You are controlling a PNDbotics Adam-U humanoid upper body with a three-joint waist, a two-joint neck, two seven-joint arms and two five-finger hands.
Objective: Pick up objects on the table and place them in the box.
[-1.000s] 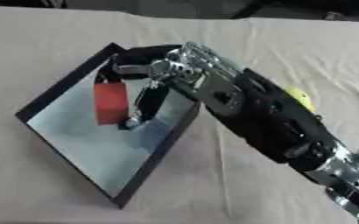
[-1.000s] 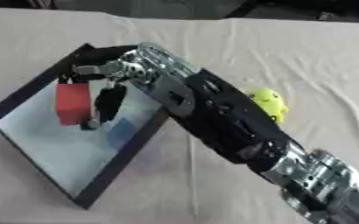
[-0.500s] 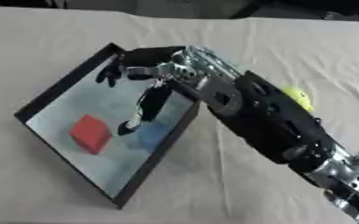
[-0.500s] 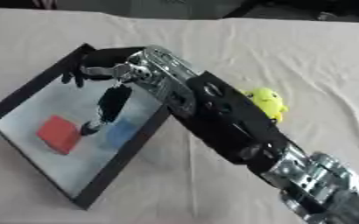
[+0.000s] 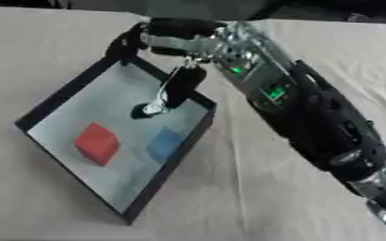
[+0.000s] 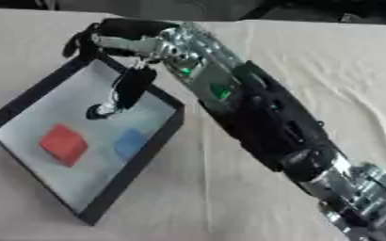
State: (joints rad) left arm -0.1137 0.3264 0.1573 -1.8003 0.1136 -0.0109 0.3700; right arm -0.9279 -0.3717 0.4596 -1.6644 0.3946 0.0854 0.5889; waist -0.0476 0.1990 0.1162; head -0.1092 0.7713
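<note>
A black-rimmed box [image 5: 167,174] with a pale floor lies on the cloth at the left. Inside it a red cube [image 5: 96,142] rests beside a blue cube [image 5: 165,143]. My right hand [image 5: 176,40] hangs over the box's far corner, open and holding nothing. Its fingers reach left past the rim and its thumb [image 5: 176,87] points down above the box floor. The right arm [image 6: 254,113] crosses the picture from the lower right. No loose object shows on the cloth; the arm covers part of it. My left hand is out of sight.
Wrinkled beige cloth [image 5: 56,42] covers the table on all sides of the box. A dark edge runs along the far side of the table.
One second ago my right hand held the red cube over the box; it let go and the cube now lies on the box floor. The hand has risen.
</note>
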